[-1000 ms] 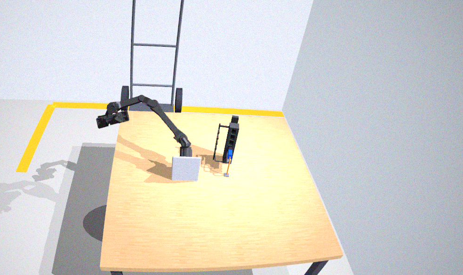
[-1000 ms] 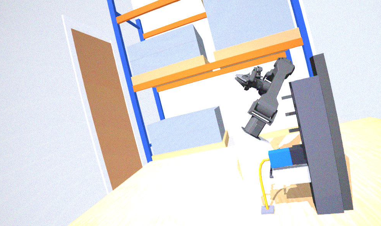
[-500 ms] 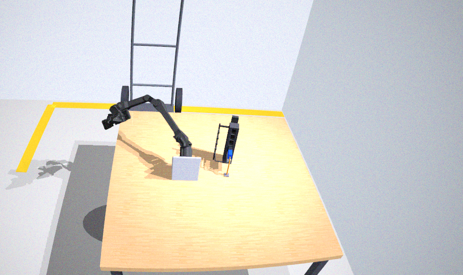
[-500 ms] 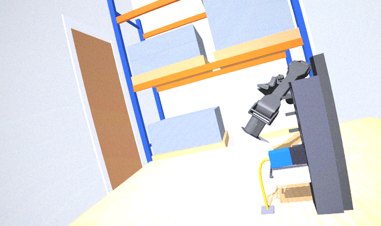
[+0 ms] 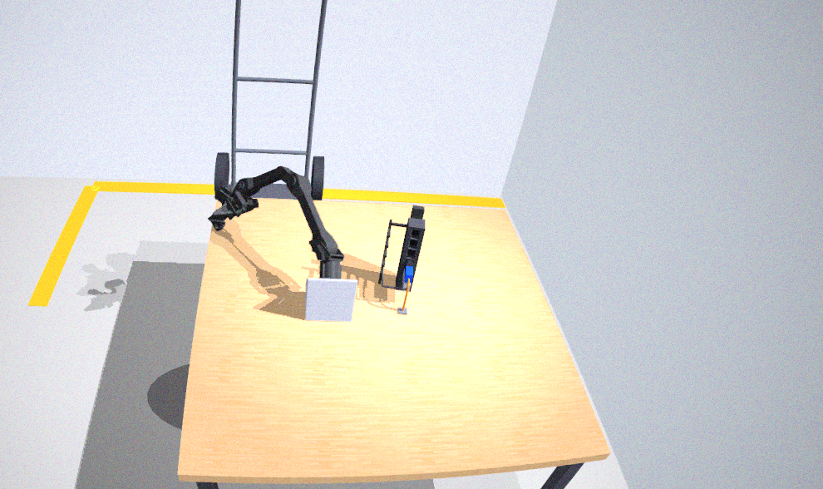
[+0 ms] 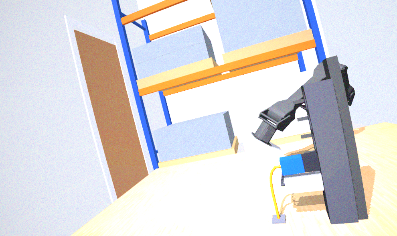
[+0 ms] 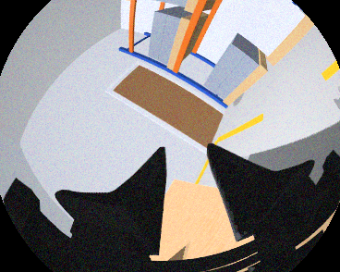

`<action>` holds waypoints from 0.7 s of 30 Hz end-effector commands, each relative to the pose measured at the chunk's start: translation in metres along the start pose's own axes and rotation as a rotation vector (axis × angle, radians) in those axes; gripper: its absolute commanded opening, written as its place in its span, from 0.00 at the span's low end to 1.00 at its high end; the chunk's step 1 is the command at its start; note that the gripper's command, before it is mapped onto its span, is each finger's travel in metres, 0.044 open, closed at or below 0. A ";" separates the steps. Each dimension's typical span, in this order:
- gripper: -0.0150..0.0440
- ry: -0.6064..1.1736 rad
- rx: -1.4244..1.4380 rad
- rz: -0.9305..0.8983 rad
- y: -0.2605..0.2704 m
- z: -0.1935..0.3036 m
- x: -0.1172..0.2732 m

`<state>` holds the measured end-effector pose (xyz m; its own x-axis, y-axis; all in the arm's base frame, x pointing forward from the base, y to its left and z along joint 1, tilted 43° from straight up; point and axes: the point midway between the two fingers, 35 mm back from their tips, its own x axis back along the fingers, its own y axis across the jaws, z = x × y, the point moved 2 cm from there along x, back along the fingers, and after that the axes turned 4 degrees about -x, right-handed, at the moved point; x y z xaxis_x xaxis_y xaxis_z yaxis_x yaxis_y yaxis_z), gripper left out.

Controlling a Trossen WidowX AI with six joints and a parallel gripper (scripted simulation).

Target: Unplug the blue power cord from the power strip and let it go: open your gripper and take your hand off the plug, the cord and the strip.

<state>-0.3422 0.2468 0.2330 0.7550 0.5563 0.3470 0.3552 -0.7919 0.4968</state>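
Note:
The black power strip point(image 5: 405, 258) point(image 6: 329, 131) stands upright on the table point(image 5: 366, 394). The blue plug point(image 5: 409, 272) point(image 6: 292, 165) is at its lowest visible outlet, its dark end against the strip's face. An orange-yellow cord point(image 5: 406, 295) point(image 6: 272, 187) runs from the plug down to a small grey block point(image 5: 401, 310) point(image 6: 278, 219) on the table. My gripper point(image 5: 214, 222) point(image 7: 187, 150) is partly open, with nothing between its fingers. It is far from the plug, cord and strip, over the table's far left corner in the top view. The strip partly hides my arm in the exterior view.
A thin dark frame point(image 5: 397, 224) stands beside the strip on the arm's side. The light base block point(image 5: 329, 300) of my arm is left of the cord. A hand truck point(image 5: 274, 150) stands behind the table. Shelving point(image 6: 223, 69) and a brown door point(image 6: 109, 114) point(image 7: 169, 104) are farther away.

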 end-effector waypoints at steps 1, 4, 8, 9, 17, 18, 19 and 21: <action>0.53 -0.030 -0.066 0.095 -0.008 0.003 0.035; 0.53 -0.064 -0.123 0.178 -0.015 0.007 0.067; 0.53 -0.113 -0.202 0.287 -0.020 0.014 0.109; 0.53 -0.127 -0.222 0.314 -0.021 0.016 0.120; 0.53 -0.231 -0.366 0.503 -0.019 0.034 0.193; 0.53 -0.244 -0.383 0.525 -0.019 0.036 0.201; 0.53 -0.258 -0.400 0.547 -0.017 0.039 0.209; 0.53 -0.286 -0.434 0.591 -0.015 0.044 0.226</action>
<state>-0.1728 0.3675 0.2655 0.8931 0.0032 0.4499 -0.2871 -0.7659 0.5754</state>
